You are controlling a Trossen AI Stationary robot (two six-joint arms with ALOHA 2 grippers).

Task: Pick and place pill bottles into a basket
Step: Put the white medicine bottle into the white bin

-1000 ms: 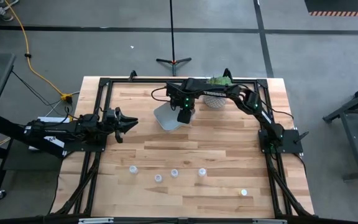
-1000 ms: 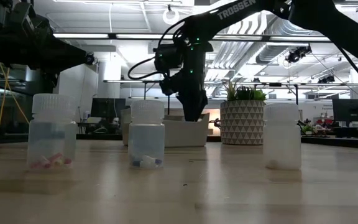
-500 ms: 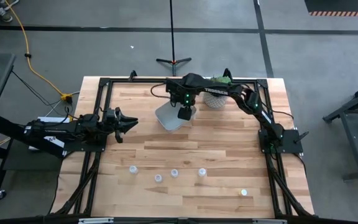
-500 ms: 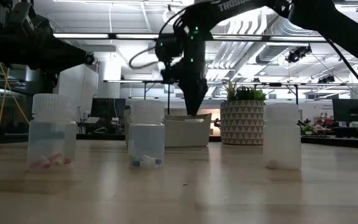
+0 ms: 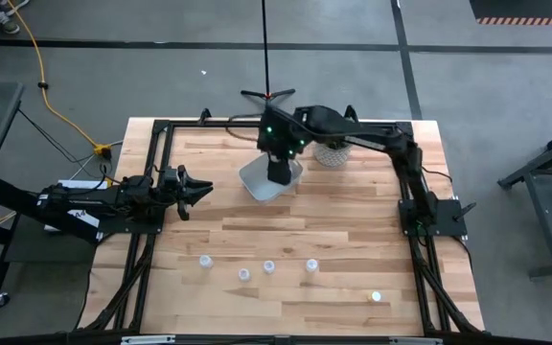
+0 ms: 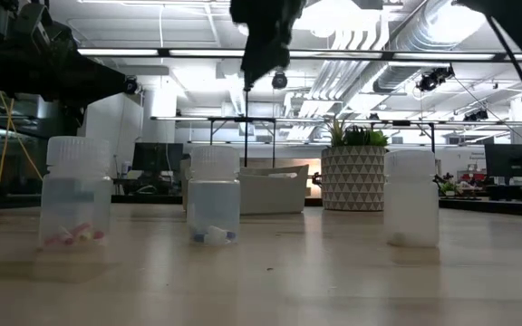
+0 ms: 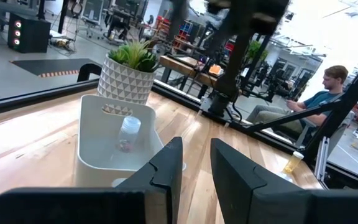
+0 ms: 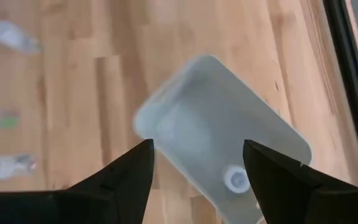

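The pale basket (image 5: 255, 182) stands at the table's far middle, and shows in the low view (image 6: 275, 190) too. One pill bottle (image 8: 235, 179) lies inside it, also seen in the left wrist view (image 7: 129, 132). Several more bottles stand on the near part of the table (image 5: 205, 260) (image 5: 268, 266) (image 5: 376, 297); three show in the low view (image 6: 75, 195) (image 6: 214, 195) (image 6: 410, 197). My right gripper (image 8: 197, 144) (image 6: 261, 45) is open and empty, high above the basket. My left gripper (image 7: 196, 163) is open and empty at the table's left (image 5: 199, 189), left of the basket.
A white patterned pot with a green plant (image 5: 332, 151) stands just right of the basket at the far edge. A black frame (image 5: 161, 125) runs around the table. A seated person (image 7: 319, 99) shows in the room beyond the table.
My right gripper has gone straight up out of the basket and now hangs well above it. The basket has stayed where it was.
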